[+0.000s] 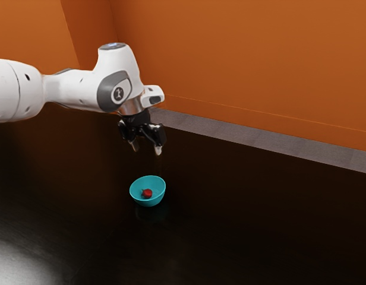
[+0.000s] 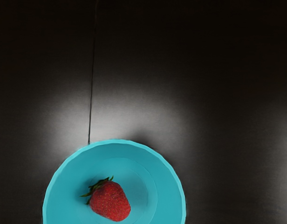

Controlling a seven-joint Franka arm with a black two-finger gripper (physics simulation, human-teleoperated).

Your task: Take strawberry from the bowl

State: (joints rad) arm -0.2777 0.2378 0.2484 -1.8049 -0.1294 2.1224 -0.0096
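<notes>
Strawberry [image 1: 147,193], one, red, with green leafy cap [image 2: 95,187]. Location: below the jaws, lying on its side on the floor of the bowl [image 1: 148,202]. Status: not lifted.

Gripper [image 1: 147,148], black, one. Jaws spread, nothing between them; held above the bowl, well apart from the fruit.

Bowl, blue-green, open-topped, upright on the dark table [image 2: 218,130], beneath the jaws. Wall curved and raised all round the fruit; likely to catch a jaw that comes down wide.

Handling notes, by judgement. Weight: light, little effort to raise. Flesh: soft, easily bruised; close gently, stop at firm contact. Skin: seeded, fair grip, though the taper toward the tip may let it squirt out or roll against the wall. Cap: flimsy, liable to tear; unsuited to bearing the load.

Recommended hold: across the broad middle of the body, one jaw to each flank, crosswise to the line from cap to tip. Approach: straight down inside the rim, jaws only as wide as clearance allows. Removal: straight up, level, clear of the rim.
</notes>
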